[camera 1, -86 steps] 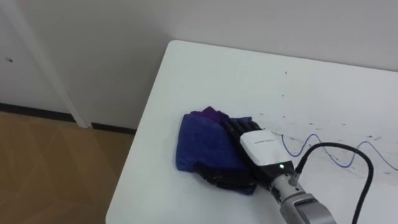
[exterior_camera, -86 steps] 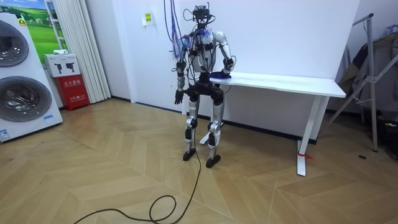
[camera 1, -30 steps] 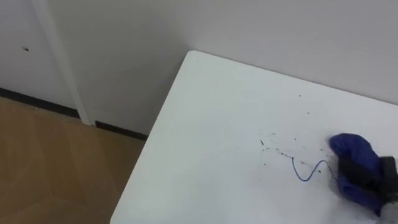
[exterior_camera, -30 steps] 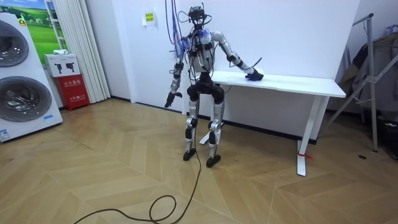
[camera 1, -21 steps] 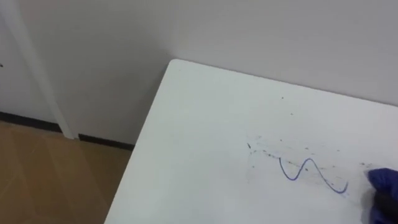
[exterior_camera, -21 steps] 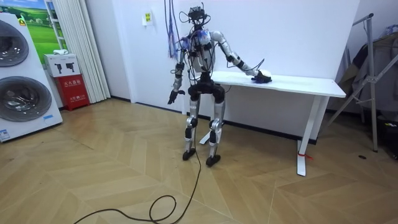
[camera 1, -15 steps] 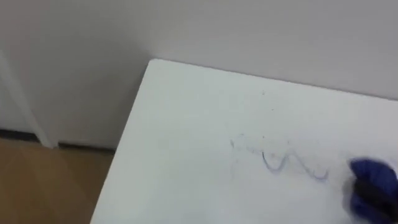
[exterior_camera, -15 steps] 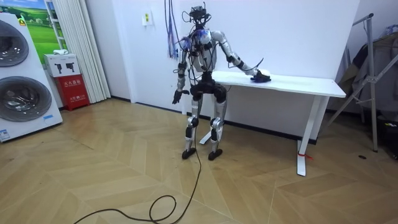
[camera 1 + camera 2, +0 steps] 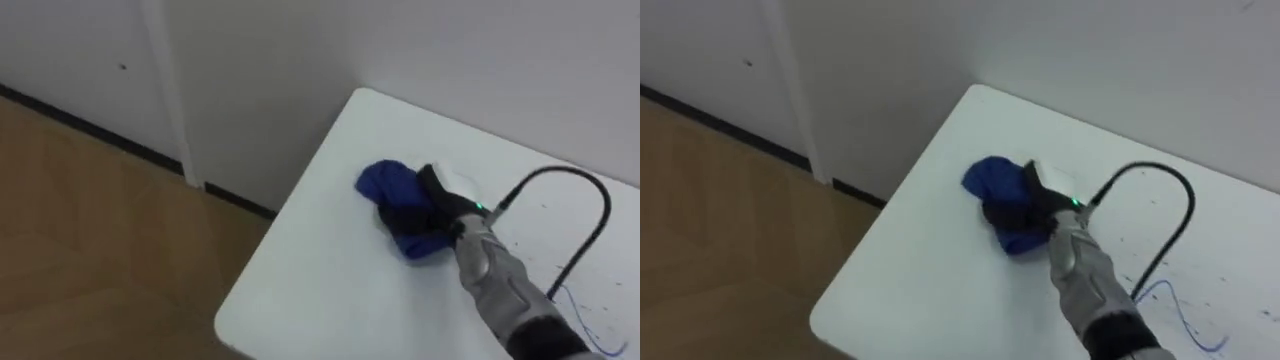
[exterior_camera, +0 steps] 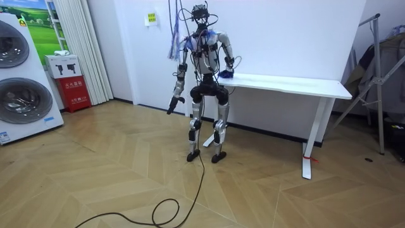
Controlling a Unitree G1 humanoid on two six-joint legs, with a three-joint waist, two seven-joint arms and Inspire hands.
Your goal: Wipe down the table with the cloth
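Right hand (image 9: 447, 197) lies on the bunched blue cloth (image 9: 385, 186), near the table's (image 9: 320, 285) corner by the wall; it clasps the cloth. Further along the table, a blue pen squiggle (image 9: 570, 300) marks the top.

From the room view, we see the robot standing at the table's end, its left hand (image 10: 169, 107) hanging away from the table, too small to judge. Beyond that end stand a red box (image 10: 71, 85) bearing a white label, washing machines (image 10: 22, 88) and a yellow wall sign (image 10: 150, 18), print unreadable.
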